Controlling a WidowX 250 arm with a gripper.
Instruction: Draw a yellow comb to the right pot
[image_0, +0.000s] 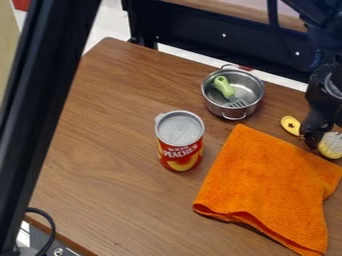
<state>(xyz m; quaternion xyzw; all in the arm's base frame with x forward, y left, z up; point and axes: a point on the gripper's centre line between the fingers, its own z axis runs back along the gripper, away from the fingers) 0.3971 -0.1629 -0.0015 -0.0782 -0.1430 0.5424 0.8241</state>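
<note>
Comb: yellow, pale bristles, dark mark on handle, middle behind hand.

"What is on the table?"

"Near the middle, an upright can. Behind it and to the right, a pot."

"Anything in the pot?"

"A utensil, leaning inside, its head toward the near right."

"And in front of the pot?"

"A cloth, spread flat to the right of the can, its far corner just before the pot."

"What lies farthest right?"

"A comb, right of the pot and behind the cloth's right part. A long bar slants down the left side."
</note>
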